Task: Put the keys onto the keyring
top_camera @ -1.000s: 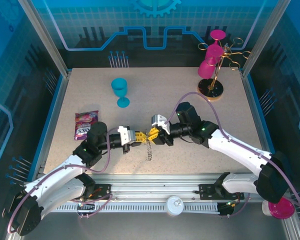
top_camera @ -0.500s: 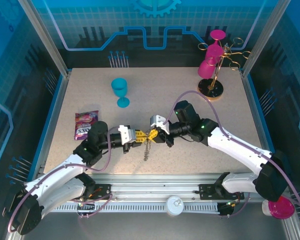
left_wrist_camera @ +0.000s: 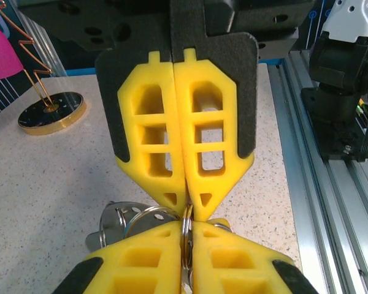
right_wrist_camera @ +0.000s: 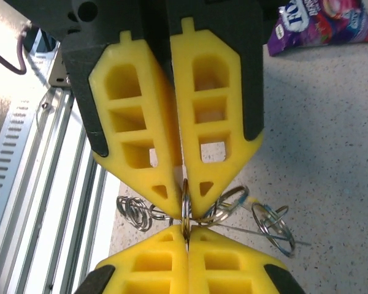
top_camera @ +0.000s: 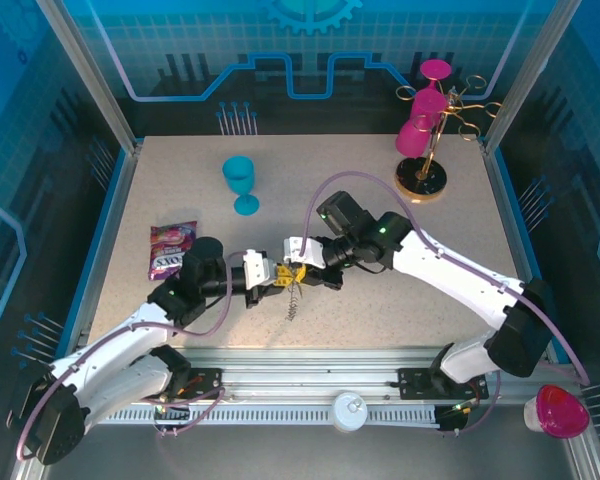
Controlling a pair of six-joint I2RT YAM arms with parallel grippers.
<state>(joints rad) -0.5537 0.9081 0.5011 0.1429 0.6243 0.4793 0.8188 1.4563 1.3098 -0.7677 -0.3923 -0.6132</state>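
Silver keyring [right_wrist_camera: 185, 207], edge-on and upright, wire coil [top_camera: 293, 305] dangling below

Looked down from high behind the arm bases across the whole table [top_camera: 300, 150]. Rode both wrists, very close in, facing each other over meeting yellow fingertips [left_wrist_camera: 159, 239]. Shared the pinched keyring [left_wrist_camera: 186, 236] between them. From the left wrist, faced the gold stand [left_wrist_camera: 52, 113]; from the right, the snack packet [right_wrist_camera: 322, 24].

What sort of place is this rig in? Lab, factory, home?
Probably a robot lab cell or demo booth: speckled table framed by aluminium rails and blue printed panels, with props like a blue goblet and snack packet.
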